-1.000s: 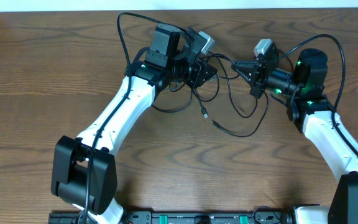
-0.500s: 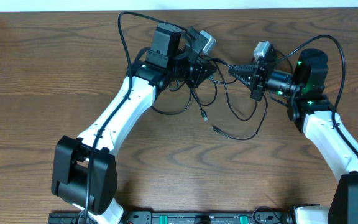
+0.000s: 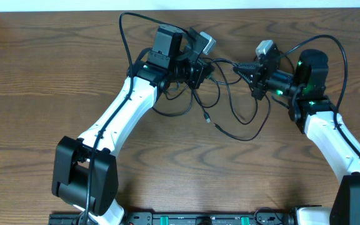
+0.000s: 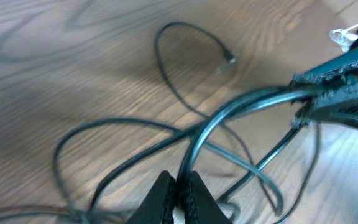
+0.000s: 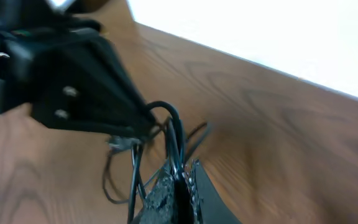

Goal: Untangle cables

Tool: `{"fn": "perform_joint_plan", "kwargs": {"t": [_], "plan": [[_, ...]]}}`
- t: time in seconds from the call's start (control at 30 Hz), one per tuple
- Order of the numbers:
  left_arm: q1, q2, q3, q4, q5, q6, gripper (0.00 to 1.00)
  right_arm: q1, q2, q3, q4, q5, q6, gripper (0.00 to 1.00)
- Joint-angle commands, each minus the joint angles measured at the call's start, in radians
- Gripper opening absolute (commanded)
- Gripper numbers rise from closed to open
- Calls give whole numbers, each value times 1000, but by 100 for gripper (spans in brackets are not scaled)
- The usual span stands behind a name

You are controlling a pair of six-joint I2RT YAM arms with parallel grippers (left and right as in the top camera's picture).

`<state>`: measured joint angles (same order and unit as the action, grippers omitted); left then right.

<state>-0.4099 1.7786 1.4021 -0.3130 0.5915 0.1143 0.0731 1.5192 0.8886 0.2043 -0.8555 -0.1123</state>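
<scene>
From overhead I have both arms near the far edge of the table (image 3: 42, 75), tips pointing at each other; the left gripper (image 3: 207, 69) sits at about 12 o'clock of the tabletop and the right gripper (image 3: 236, 69) just to its 3 o'clock side, close but not touching.

The cables (image 3: 221, 62) run between the two tips as a short bridge of black strands. From there the rest hangs toward 6 o'clock, lying on the wood in loose, crossing loops; two plug ends (image 3: 207, 117) rest below the left gripper, at roughly its 6 o'clock.

In the left wrist view my fingers (image 4: 163, 190) are pressed together on one dark strand, which rises from between them toward 1 o'clock and into the other arm's tip; more loops lie blurred on the wood behind it.

In the right wrist view those fingers (image 5: 201, 186) are likewise clamped, with a cable strand running up out of them toward 12 o'clock and arching over to the left tool's tip at 10 o'clock; how many strands are pinched there I cannot tell.
</scene>
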Motion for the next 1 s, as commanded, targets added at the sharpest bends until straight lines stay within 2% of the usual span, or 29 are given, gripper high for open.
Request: {"fn": "perform_joint_plan", "kwargs": {"t": [0.0, 0.1, 0.2, 0.33, 0.43, 0.53, 0.57, 0.6, 0.8, 0.9, 0.97], "plan": [[1, 14, 9, -21, -133, 0, 8, -14, -16, 5, -17, 95, 13, 1], [1, 14, 9, -38, -238, 0, 8, -32, -16, 5, -21, 57, 35, 1], [1, 14, 9, -48, -295, 0, 8, -54, -16, 5, -17, -61, 37, 1], [1, 14, 9, -44, -256, -45, 8, -65, -16, 5, -18, -105, 37, 1], [1, 14, 9, -44, -103, -45, 8, -65, -16, 5, -14, -105, 37, 1], [-1, 14, 9, -40, 15, -45, 58, -65, -16, 5, -14, -104, 37, 1], [-2, 14, 9, -38, 40, -45, 65, -65, -16, 5, -14, -104, 37, 1], [-5, 14, 9, -36, 65, -45, 68, -65, -16, 5, -14, -104, 37, 1], [-42, 14, 9, -13, 70, -45, 66, -59, -16, 5, -20, -105, 38, 1], [-59, 14, 9, 17, 30, -45, 55, -48, -16, 5, -22, -127, 49, 1], [-69, 14, 9, 28, -33, -45, 51, -45, -16, 5, -22, -154, 49, 1]]}}
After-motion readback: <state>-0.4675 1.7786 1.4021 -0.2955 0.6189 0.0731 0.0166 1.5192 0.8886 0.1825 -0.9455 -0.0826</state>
